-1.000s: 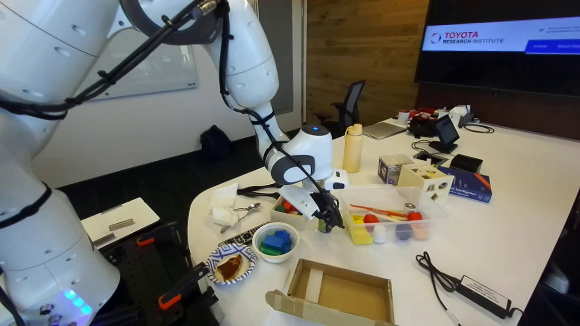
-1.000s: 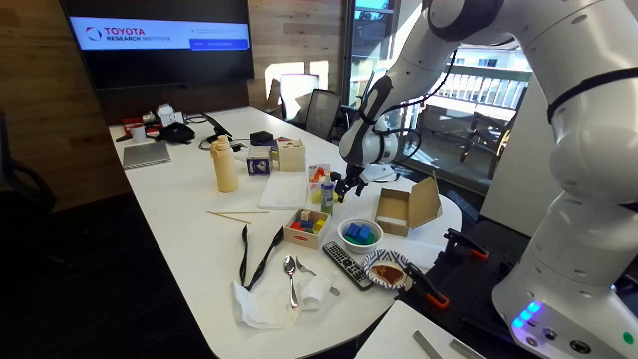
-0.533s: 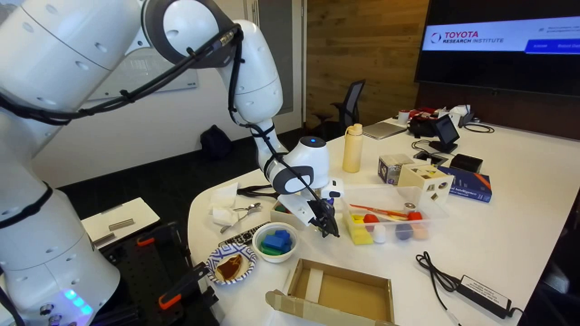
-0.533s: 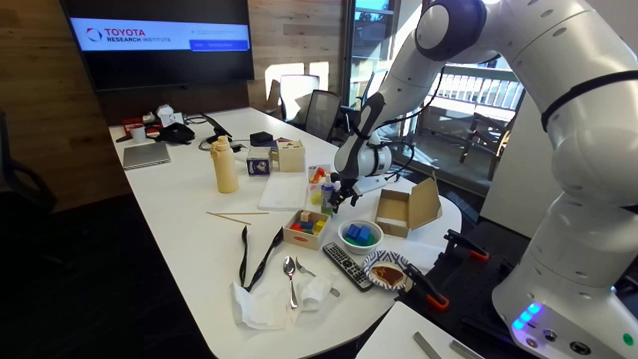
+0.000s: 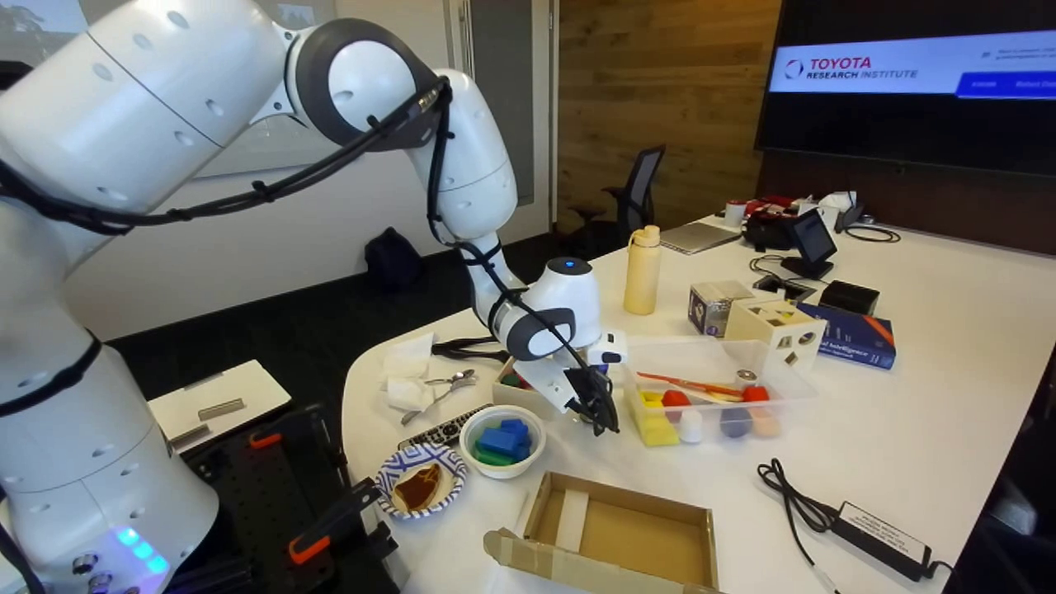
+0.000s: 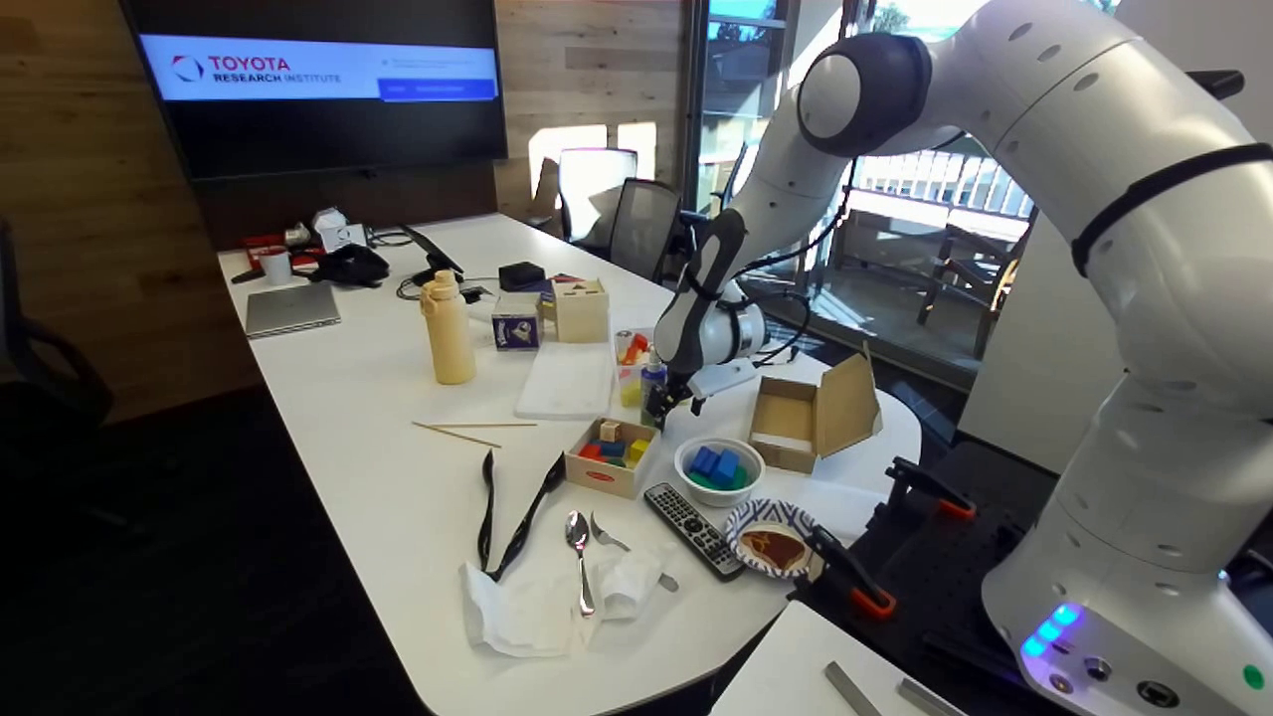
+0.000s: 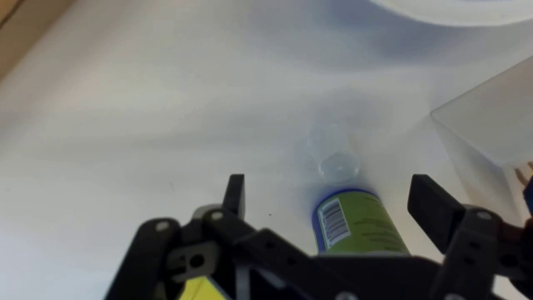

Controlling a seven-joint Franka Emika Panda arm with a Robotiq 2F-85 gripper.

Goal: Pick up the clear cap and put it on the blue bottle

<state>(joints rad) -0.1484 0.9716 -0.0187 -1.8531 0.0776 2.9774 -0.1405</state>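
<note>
Arm (image 5: 474, 169), bent, with lower elbow than a second ago in both exterior views; gripper (image 7: 328, 189), angled down, spread wide; blue bottle (image 6: 652, 377), upright at mid-frame of an exterior view, partly behind gripper; clear cap (image 7: 336, 156), right of centre in wrist view, just above bottle's base; barcode (image 7: 334, 223), on bottle, in wrist view alone

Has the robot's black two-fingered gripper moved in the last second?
Yes. In an exterior view the gripper has shifted down and to the picture's left, closer to the unmoved light wooden box of coloured blocks.
</note>
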